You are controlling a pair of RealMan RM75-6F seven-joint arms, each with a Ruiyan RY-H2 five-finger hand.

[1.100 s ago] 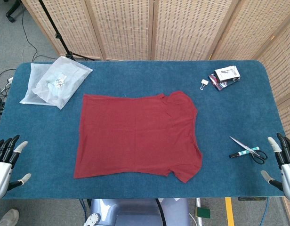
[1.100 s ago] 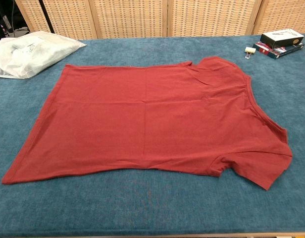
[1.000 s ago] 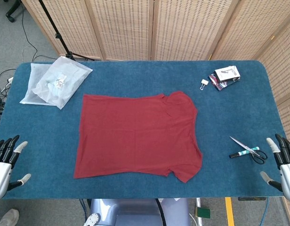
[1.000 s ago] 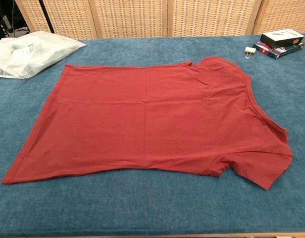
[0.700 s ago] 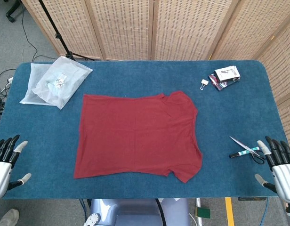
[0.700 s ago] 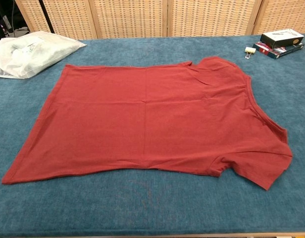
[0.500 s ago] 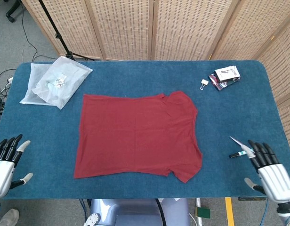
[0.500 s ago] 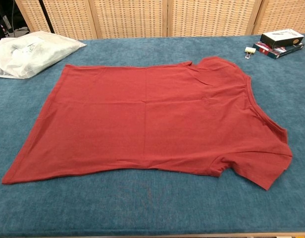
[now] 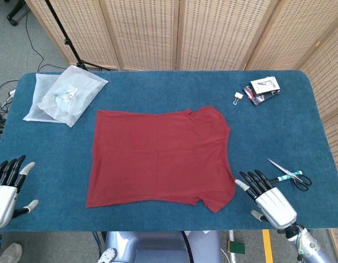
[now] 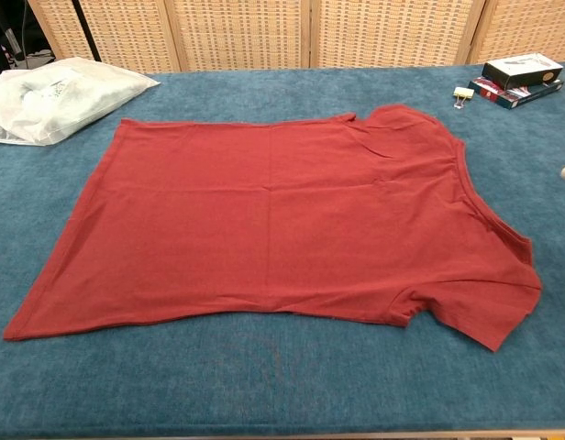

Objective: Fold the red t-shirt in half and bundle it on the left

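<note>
Right hand [image 9: 269, 196] (fingers spread, holding nothing) near red t-shirt [image 9: 161, 159].

Robotics lab test station: blue-carpeted tabletop [image 9: 158, 82] enclosed by woven folding screens [image 9: 213, 33], with a tripod stand [image 9: 65, 38] and loose floor cables [image 9: 4, 93].

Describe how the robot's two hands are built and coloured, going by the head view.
The right hand has a rounded, glossy white shell over its back, black fingers with pale tips, and a light-coloured thumb; a slim grey wrist with a small green mark runs off the bottom edge. The left hand matches it: white shell, black fingers, pale tips. Loose cables show on the right wrist only.
</note>
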